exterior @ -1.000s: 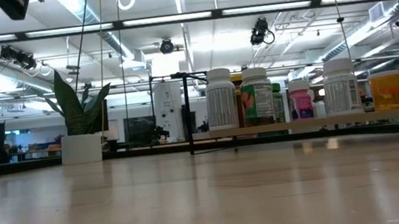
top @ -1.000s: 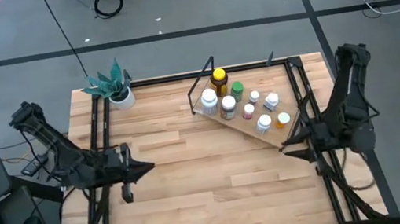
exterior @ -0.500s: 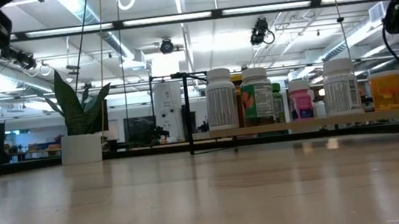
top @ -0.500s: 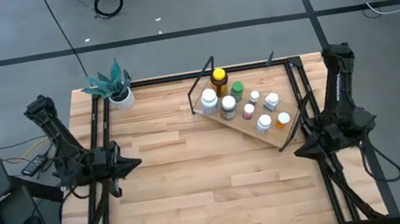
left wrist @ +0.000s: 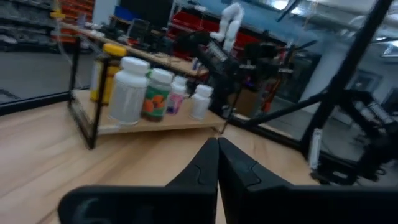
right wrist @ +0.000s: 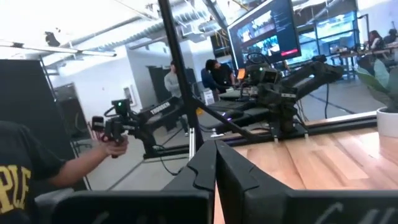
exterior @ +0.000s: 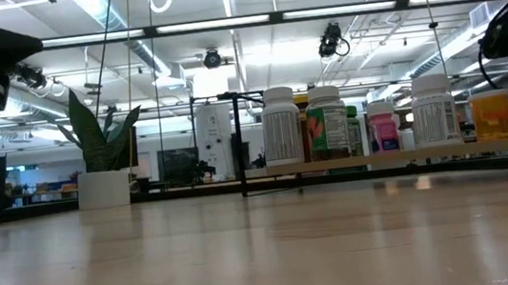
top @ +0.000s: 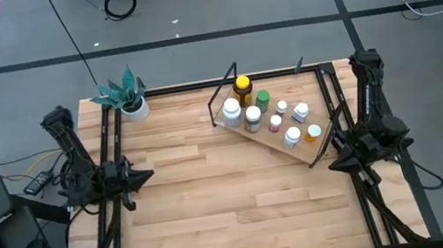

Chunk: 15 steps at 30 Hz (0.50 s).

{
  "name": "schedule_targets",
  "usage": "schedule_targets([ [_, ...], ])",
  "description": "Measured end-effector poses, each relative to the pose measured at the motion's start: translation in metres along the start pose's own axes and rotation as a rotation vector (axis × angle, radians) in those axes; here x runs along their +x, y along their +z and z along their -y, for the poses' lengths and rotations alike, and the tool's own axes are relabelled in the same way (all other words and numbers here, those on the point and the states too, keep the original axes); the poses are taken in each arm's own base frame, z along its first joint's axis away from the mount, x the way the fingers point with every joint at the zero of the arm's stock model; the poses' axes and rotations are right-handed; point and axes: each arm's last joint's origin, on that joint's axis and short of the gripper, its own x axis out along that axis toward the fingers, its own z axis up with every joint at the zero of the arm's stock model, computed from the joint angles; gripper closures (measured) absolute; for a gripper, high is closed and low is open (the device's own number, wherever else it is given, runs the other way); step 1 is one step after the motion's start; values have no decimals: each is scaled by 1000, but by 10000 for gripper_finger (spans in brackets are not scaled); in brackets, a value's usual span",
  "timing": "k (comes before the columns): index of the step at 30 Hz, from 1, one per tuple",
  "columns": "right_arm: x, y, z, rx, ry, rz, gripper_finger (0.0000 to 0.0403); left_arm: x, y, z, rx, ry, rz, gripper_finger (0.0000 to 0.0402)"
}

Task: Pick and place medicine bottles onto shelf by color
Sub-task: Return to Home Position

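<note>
all bottles (top: 266, 117) in view stand on the shelf (top: 304, 156), upper centre-right of the high view, with its long axis running diagonally down to the right. the right gripper (top: 333, 164), jaws pressed together, lies just beside the shelf's lower-right end. the left gripper (top: 145, 174), jaws also pressed together, sits well apart at mid-left, pointing toward the shelf.

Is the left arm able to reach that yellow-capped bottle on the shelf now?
Probably yes, from above. Bare tabletop lies between the shut left gripper, at the table's left edge, and the shelf. But the yellow-capped bottle stands at the back, close beside a white-capped bottle.
</note>
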Motion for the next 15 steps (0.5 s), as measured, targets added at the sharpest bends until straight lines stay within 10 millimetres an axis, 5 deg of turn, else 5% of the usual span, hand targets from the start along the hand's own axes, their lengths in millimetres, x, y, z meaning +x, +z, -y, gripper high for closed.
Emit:
schedule_targets([
  [15,-5,-6,-4,-64,29,-50,381,-4,-9,-4,148,24,-24,382],
])
